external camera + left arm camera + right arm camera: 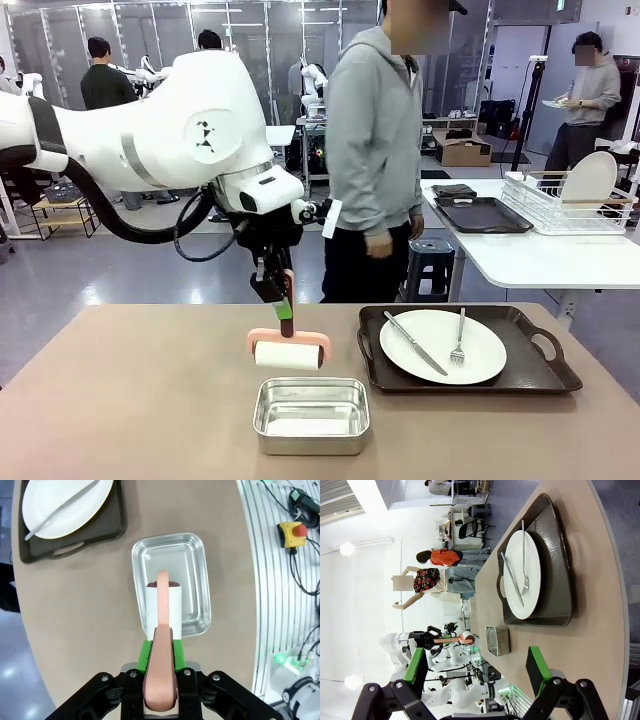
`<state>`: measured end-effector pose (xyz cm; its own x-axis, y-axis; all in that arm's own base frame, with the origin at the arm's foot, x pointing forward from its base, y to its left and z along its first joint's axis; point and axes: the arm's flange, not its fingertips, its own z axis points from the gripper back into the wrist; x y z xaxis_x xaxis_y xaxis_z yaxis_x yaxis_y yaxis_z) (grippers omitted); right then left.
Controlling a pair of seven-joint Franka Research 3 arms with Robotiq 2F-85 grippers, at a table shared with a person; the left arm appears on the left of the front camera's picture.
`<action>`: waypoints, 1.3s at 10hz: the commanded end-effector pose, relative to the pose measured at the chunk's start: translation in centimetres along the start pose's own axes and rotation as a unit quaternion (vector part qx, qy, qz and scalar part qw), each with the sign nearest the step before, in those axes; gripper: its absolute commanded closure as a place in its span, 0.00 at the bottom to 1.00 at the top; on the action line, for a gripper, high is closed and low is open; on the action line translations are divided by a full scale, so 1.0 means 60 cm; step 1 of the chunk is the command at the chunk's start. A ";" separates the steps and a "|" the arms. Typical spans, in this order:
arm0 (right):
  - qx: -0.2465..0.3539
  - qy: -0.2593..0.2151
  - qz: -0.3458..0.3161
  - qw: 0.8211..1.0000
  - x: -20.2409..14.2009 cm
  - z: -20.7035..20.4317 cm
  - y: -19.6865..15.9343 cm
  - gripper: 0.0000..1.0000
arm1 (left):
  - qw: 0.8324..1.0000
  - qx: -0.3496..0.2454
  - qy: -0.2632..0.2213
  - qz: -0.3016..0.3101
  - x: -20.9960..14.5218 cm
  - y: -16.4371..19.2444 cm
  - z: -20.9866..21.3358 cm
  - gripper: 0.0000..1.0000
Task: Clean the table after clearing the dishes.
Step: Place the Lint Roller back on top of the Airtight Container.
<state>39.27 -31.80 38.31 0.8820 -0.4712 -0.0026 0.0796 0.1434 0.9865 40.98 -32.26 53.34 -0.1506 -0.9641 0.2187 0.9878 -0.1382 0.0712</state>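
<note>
Hanging left of dishes (pixel 486 350), left gripper (pixel 283 291) clamps roller (pixel 288 355).

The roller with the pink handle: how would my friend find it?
Look at the big brown table, then the shiny metal pan near its front edge. Just above the pan hangs the roller, held by the left gripper; nothing else there is pink.

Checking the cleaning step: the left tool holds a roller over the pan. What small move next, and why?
Probably carry the lint roller left and down onto bare table beside the steel pan. The left tool is shut on its handle, the roll hangs above the pan's far rim, and the tray with the plate occupies the right.
</note>
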 end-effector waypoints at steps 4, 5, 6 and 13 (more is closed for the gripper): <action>0.002 -0.001 -0.002 1.000 -0.003 0.001 0.007 0.00 | 1.000 0.000 0.000 0.000 0.000 0.000 0.000 0.79; 0.002 -0.001 -0.002 1.000 -0.003 0.001 0.007 0.00 | 1.000 0.008 0.002 0.007 -0.001 0.003 -0.005 0.79; 0.002 -0.001 -0.002 1.000 -0.003 0.001 0.007 0.00 | 1.000 -0.002 0.019 -0.002 0.007 0.004 -0.031 0.79; 0.002 -0.001 -0.002 1.000 -0.003 0.001 0.007 0.00 | 0.999 0.002 0.013 0.039 0.014 0.020 -0.117 0.79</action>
<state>39.27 -31.80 38.32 0.8820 -0.4712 -0.0026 0.0795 0.1434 0.9865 42.29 -34.93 47.46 -0.0988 -0.9791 0.1779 0.9946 -0.0916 0.0479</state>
